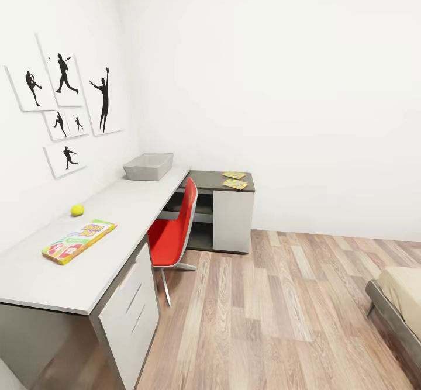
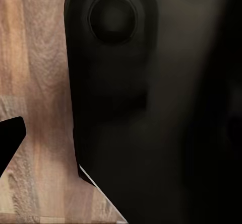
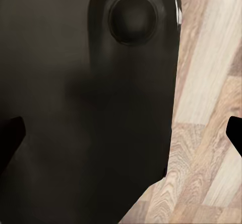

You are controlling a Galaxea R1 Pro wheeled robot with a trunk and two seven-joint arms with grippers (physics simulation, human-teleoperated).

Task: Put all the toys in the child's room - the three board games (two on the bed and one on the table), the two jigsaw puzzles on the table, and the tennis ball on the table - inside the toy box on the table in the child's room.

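In the head view the table (image 1: 132,204) runs along the left wall and turns at a dark grey corner section. One board game (image 1: 79,241), yellow, green and red, lies flat near the table's close end. Just beyond it sits the tennis ball (image 1: 77,209). The light grey toy box (image 1: 148,166) stands at the far end. Two jigsaw puzzles (image 1: 234,175) (image 1: 235,184) lie side by side on the dark corner section. A corner of the bed (image 1: 402,297) shows at the lower right. My left gripper (image 2: 121,143) and right gripper (image 3: 121,136) hang open over dark robot body and wood floor, holding nothing.
A red swivel chair (image 1: 175,232) is tucked at the desk between the white drawers (image 1: 131,314) and the corner cabinet (image 1: 233,220). Wood floor (image 1: 275,308) stretches between desk and bed. Framed silhouette pictures (image 1: 64,109) hang on the left wall.
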